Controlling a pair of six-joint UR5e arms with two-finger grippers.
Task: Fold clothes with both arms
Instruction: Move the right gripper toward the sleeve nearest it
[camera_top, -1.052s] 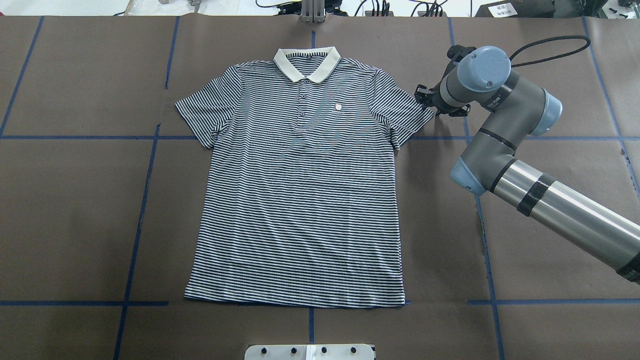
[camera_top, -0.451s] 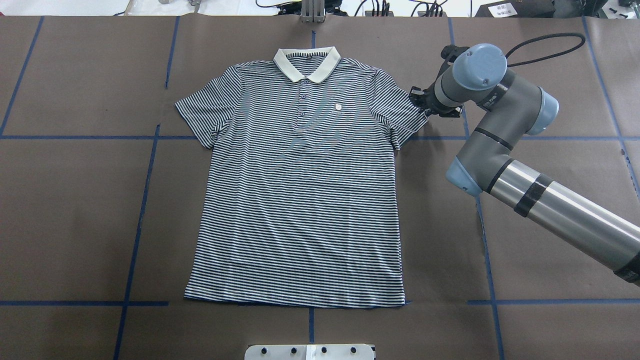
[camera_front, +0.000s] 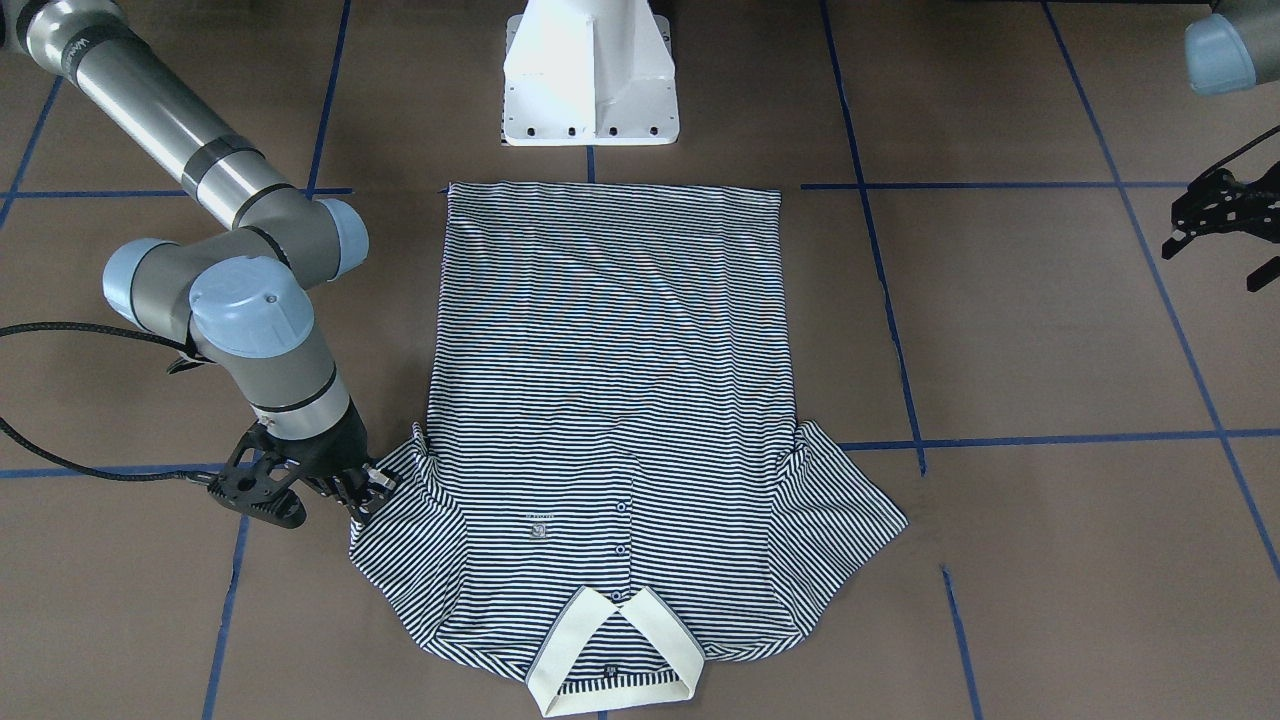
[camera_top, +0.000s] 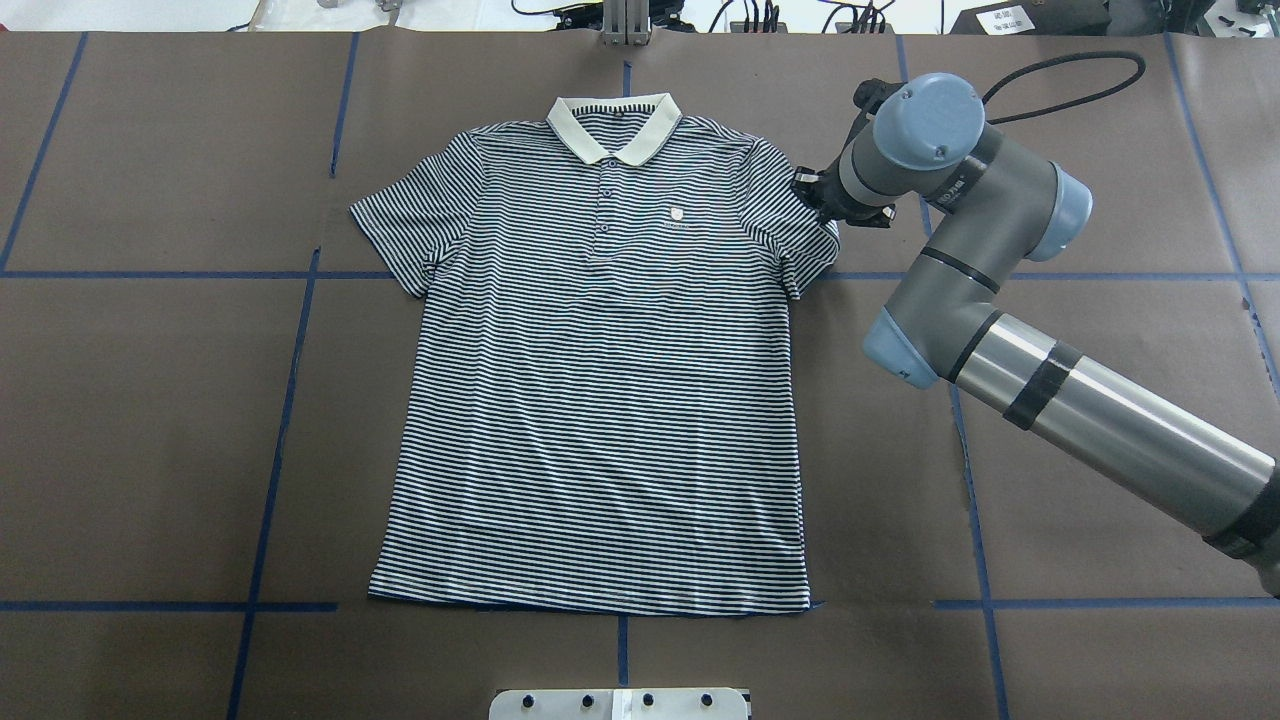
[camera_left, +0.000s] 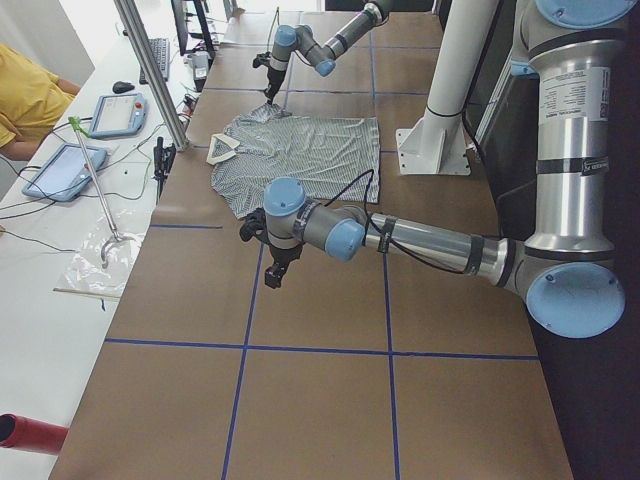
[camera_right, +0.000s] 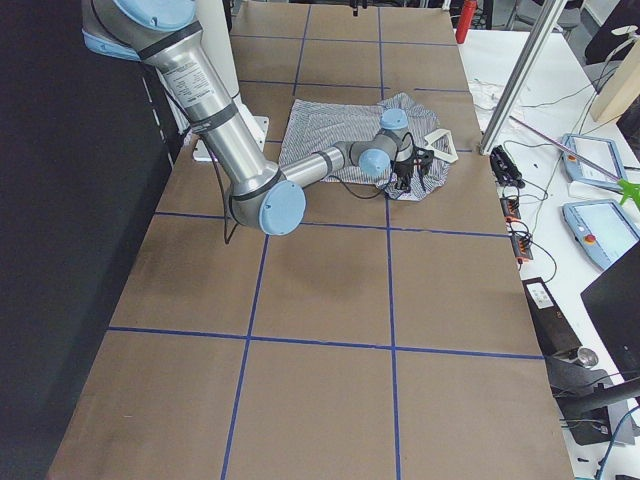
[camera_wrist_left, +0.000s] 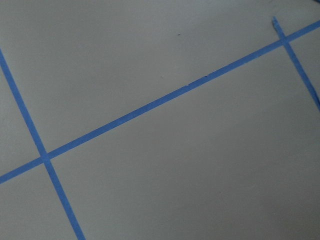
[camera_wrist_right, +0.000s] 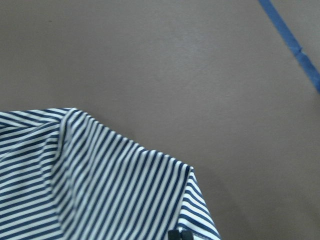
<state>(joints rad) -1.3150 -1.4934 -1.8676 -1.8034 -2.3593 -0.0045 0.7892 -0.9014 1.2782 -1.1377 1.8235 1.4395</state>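
Right under the right pincer (camera_top: 812, 195), the near sleeve (camera_top: 800, 235) of the polo shirt (camera_top: 600, 400) is bunching inward. Its outer corner is lying closer to the body than a second ago, and the pincer is standing over the hem, where it was already down a moment before. That is reading as the start of the first fold, with the sleeve about to be carried across the chest.

The pincer is clenched on the hem. Its wrist view is showing just a dark sliver of fingertip (camera_wrist_right: 179, 234) at the bottom edge, and from above the wrist is covering the jaws.

Beyond the pincer, the rest of the shirt is lying flat, front up, with the collar (camera_top: 613, 125) off to its right and the far sleeve (camera_top: 410, 225) untouched. Farthest off, well apart from the cloth, the left pincer (camera_front: 1215, 262) is hanging released and holding nothing — partly cut off by the frame edge, its own camera catching only worktop and blue tape (camera_wrist_left: 165, 97).
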